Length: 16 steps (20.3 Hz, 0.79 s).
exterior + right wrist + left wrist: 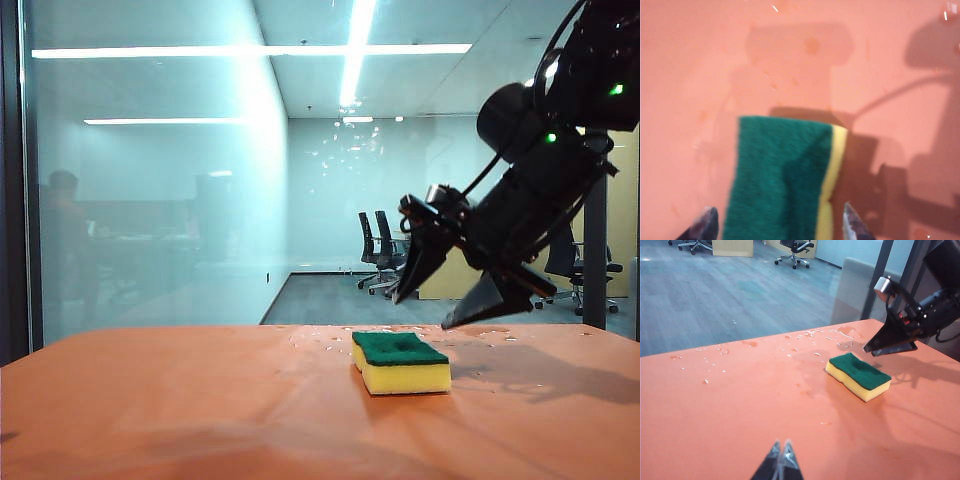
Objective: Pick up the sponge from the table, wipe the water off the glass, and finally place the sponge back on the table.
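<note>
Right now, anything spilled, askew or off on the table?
Water drops lie spilled on the table near the glass. The sponge lies flat, green side up, intact. Right gripper hangs open above it; left gripper is shut, well clear.

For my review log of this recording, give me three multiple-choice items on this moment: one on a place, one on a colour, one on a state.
1. Where is the sponge?
A. Flat on the orange table
B. Pressed against the glass
C. Between the fingers of the left end effector

2. What colour is the sponge's upward face?
A. Yellow
B. Dark green
C. Orange

3. How is the right end effector?
A. Shut on the sponge
B. Open, above the sponge, not touching it
C. Shut and empty

Answers:
1 A: every view shows it lying on the table.
2 B: the green layer is on top, yellow foam beneath.
3 B: the exterior view shows its fingers spread, clear of the sponge.
</note>
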Motion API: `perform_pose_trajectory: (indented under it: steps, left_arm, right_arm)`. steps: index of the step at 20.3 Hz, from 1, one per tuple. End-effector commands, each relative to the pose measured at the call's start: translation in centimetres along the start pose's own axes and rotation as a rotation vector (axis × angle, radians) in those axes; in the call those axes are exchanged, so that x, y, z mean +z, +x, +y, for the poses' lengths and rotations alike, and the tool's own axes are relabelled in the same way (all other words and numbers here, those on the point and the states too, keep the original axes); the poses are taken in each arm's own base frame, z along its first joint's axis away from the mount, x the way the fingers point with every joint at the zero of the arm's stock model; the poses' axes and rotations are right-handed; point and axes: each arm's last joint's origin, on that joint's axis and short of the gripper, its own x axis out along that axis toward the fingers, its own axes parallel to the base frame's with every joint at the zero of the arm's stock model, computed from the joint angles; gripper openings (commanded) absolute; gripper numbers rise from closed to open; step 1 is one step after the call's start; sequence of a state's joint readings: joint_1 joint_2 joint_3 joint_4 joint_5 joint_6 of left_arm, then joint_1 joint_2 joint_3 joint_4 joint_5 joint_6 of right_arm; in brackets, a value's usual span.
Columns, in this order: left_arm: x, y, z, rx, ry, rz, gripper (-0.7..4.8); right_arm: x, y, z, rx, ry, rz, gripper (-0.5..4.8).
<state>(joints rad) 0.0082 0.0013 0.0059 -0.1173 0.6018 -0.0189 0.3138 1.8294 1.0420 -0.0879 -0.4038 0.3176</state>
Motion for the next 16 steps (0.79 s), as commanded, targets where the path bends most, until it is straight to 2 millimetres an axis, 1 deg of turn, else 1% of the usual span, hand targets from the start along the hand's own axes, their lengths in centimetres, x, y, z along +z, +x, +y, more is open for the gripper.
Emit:
perform_pose_trajectory:
  steps: [1, 5, 7, 9, 11, 14, 15, 16]
  left_arm:
    - [0.1, 0.0, 0.0, -0.005, 0.004, -0.001, -0.05]
    - [0.1, 0.0, 0.0, -0.005, 0.004, 0.0, -0.05]
    - [0.1, 0.0, 0.0, -0.005, 0.004, -0.001, -0.05]
    - [0.1, 0.0, 0.0, -0.005, 0.004, -0.001, -0.05]
    - [0.1, 0.0, 0.0, -0.005, 0.004, -0.001, -0.05]
    - [0.1, 0.0, 0.0, -0.004, 0.004, 0.0, -0.05]
    - [0.1, 0.0, 0.0, -0.005, 0.004, 0.0, -0.05]
    - [0.1, 0.0, 0.0, -0.005, 0.004, 0.0, -0.05]
  right_arm:
    - [-0.3, 1.0, -0.4, 0.018, 0.004, 0.029, 3.19]
    - [-0.7, 1.7, -0.8, 0.011, 0.014, 0.05, 3.19]
    - [-0.8, 1.9, -0.5, 0.011, 0.004, 0.049, 3.19]
    - [-1.0, 2.6, 0.0, 0.027, -0.018, 0.044, 3.05]
    - [-1.4, 3.3, 0.2, 0.031, -0.028, 0.052, 3.05]
    - [-1.7, 3.8, -0.1, 0.012, -0.021, 0.063, 3.04]
    - [-1.7, 3.8, -0.2, -0.007, -0.021, 0.058, 2.92]
    - [-1.7, 3.8, -0.2, -0.007, -0.021, 0.058, 2.48]
